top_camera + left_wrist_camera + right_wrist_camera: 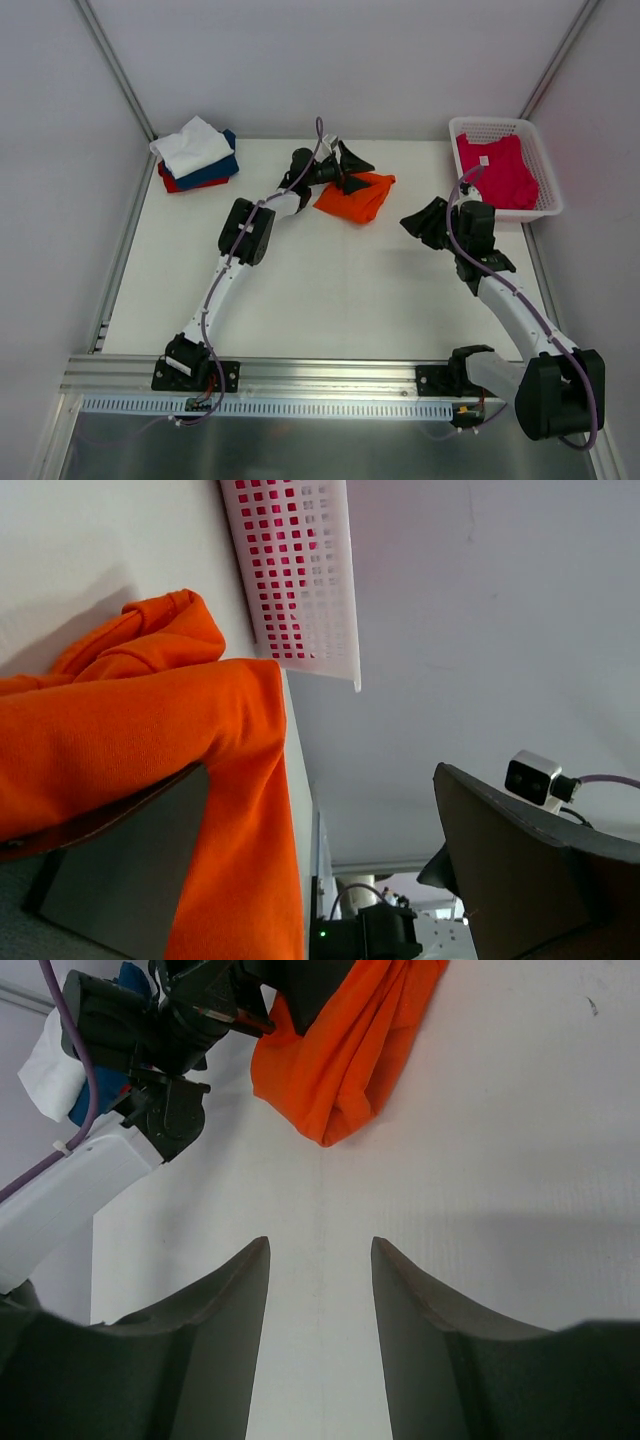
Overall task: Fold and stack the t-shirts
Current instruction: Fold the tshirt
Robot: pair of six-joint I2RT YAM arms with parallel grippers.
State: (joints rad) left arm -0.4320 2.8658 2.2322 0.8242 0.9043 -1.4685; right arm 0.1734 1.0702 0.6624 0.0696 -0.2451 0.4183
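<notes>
White, navy and red folded t-shirts point(196, 153) lay stacked in the worktop's point(330, 290) far-left corner. The outstretched left tool point(348, 170) gaped at the orange t-shirt point(357, 198) near the far edge, apparently mid-fold; a pinch on its edge seemed due next. The right tool point(320, 1260) hovered parted and empty beside the basket point(490, 122) holding the pink t-shirt point(497, 170).

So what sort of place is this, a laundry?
Probably a robot test bench, not a laundry: a left arm and right arm bolted to a metal rail, a white table walled by plain panels, an orange t-shirt laid out.
</notes>
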